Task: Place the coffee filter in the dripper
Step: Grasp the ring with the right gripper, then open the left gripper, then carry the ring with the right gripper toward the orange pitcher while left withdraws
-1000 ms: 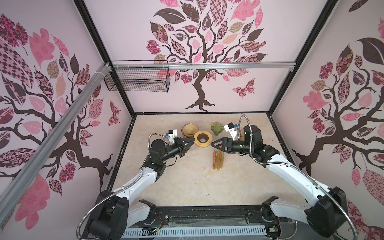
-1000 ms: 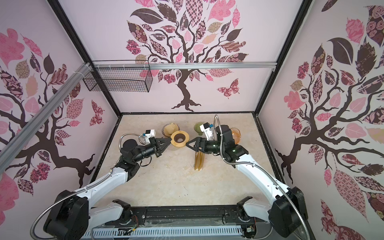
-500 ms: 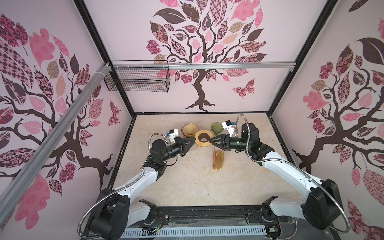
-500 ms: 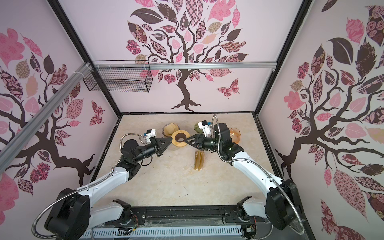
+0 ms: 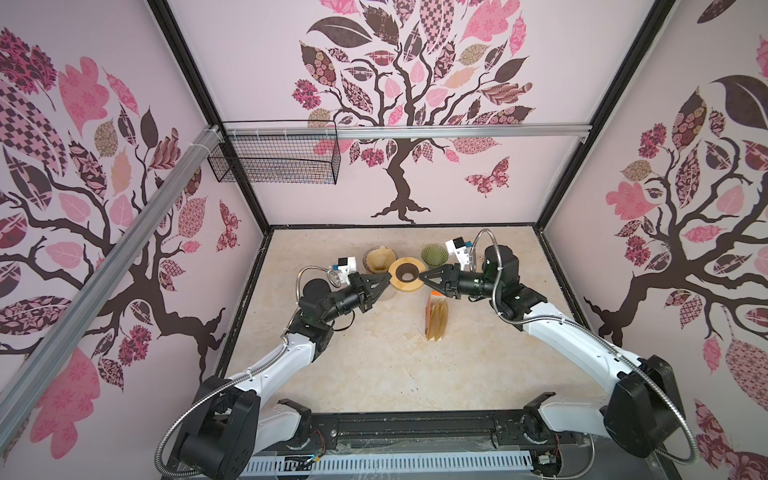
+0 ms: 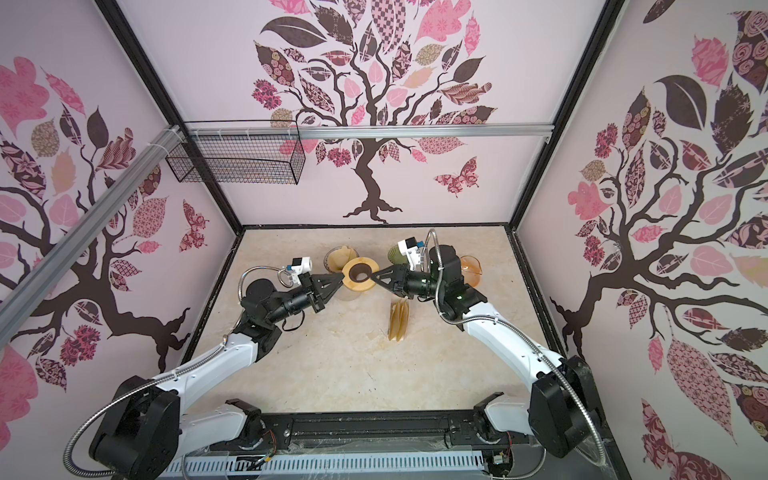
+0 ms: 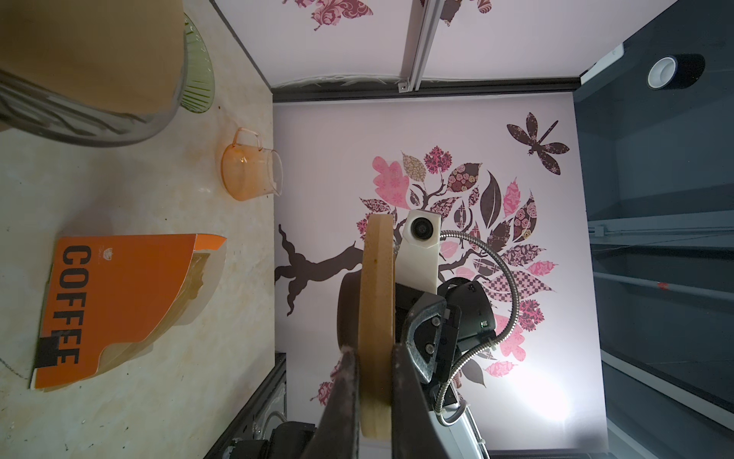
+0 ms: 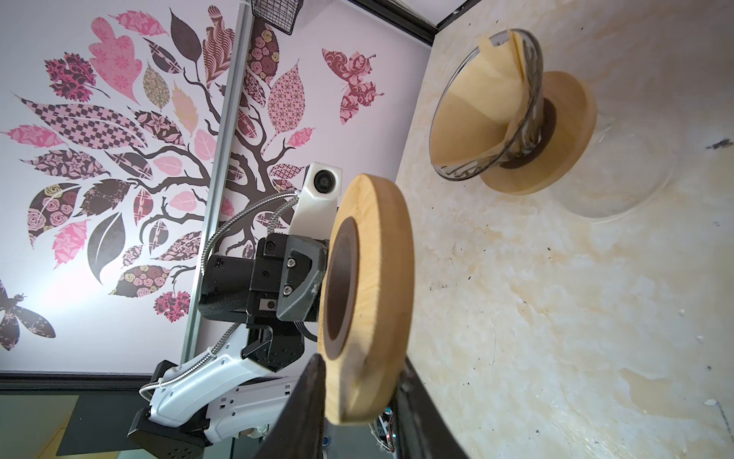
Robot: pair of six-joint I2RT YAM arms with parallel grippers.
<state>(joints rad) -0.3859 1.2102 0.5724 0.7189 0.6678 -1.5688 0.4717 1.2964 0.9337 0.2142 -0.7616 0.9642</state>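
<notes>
Right gripper (image 5: 422, 276): a second ago it was already at the wooden ring. Its jaws now straddle the ring's rim, drawing in (whether they press the wood yet, I cannot tell).
Left gripper (image 5: 387, 280): pressed together on the opposite rim, as it was a second ago. Its fingers (image 7: 342, 401) pinch the wood and keep the ring off the table (image 5: 374, 374).
Meaning for the task: probably a handover, or a two-handed steadying of the ring. Neither gripper carries a filter, so the placing itself looks not yet begun with this part.
Clear dripper (image 8: 460, 173): stands just behind the ring on its own wooden collar, with a brown paper filter (image 8: 468, 103) already lining it.
Filter packet: stands on its edge on the table on the right arm's side, near the ring but apart from it. It is an orange sleeve lettered COFFEE, torn open at one end.
Coffee filters (image 7: 204, 274): thin brown fan-shaped papers, stacked, their curved edges showing past the sleeve.
Wooden ring: pale wood with a dark inner collar and an open hole, no glass cone seated in it.
</notes>
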